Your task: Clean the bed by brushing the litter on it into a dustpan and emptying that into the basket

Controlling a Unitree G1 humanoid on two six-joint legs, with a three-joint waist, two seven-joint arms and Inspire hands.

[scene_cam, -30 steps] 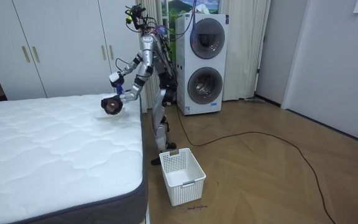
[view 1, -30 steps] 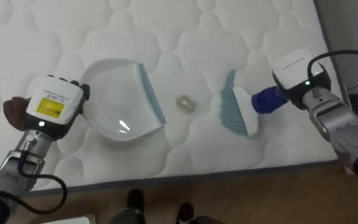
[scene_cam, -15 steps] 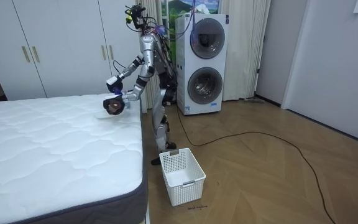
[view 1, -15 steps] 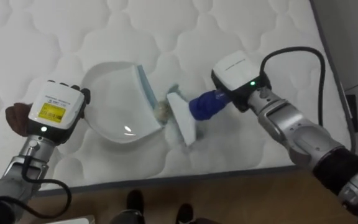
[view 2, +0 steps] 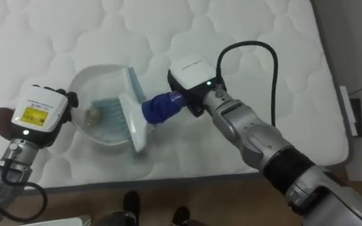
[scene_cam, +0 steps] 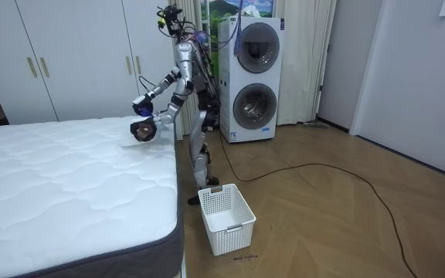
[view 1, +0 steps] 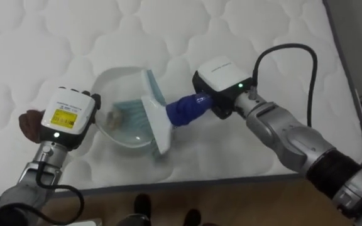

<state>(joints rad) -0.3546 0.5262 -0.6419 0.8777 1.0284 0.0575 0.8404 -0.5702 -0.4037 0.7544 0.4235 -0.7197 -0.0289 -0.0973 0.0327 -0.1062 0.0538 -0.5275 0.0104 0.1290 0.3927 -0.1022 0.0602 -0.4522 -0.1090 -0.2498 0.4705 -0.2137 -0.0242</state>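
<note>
Debris (view 1: 113, 116) in dustpan (view 1: 123, 83), between brush (view 1: 154, 120) and left hand (view 1: 68, 117)

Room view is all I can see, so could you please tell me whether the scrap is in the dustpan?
Observer: Yes, a small pale scrap lies inside the white dustpan.
Operator: Thank you. What is the right arm doing?
Observer: The right robot hand grips the blue handle of a brush, whose bristles are inside the pan beside the scrap.
Operator: And how is the pan held?
Observer: It rests on the mattress, and the left robot hand holds it at its rear.
</note>
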